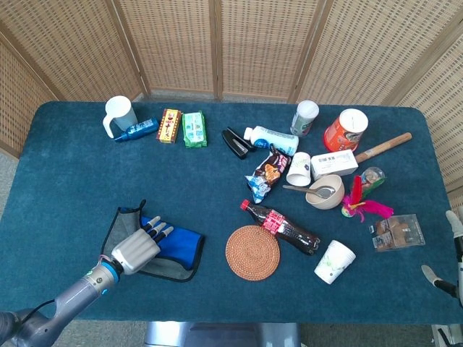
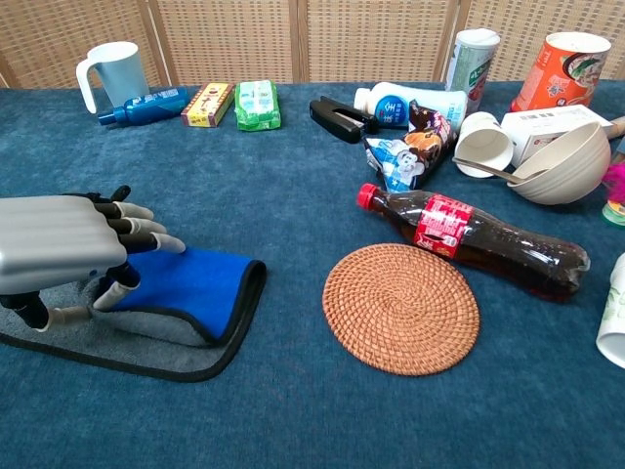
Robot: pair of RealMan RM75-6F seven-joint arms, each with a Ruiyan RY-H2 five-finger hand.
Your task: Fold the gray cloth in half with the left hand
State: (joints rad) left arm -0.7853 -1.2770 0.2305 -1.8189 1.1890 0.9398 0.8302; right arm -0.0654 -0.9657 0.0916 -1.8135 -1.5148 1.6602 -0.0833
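Cloth [image 2: 186,322] lay partly folded on table [image 1: 72,166], blue underside turned over gray, fold loop just right of left robot hand [image 2: 61,242]. Fingertips [image 2: 105,293] pinched turned-over edge, remaining fingers extended above blue flap. Risks, as judgement: flap covered only part of gray layer, so release at that point would have given uneven halves; weak pinch could have let edge slip and spring open; dragging could have shifted bottom layer. Straw mat [image 2: 400,309] right of robot hand, well apart. Right robot hand barely visible at head-view edge; state unclear.

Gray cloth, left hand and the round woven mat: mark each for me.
gray cloth [image 2: 186,293]: chest view, on its folded-over blue side.
left hand [image 2: 49,242]: chest view, on its gray back.
woven mat [image 1: 252,252]: head view, on its center.
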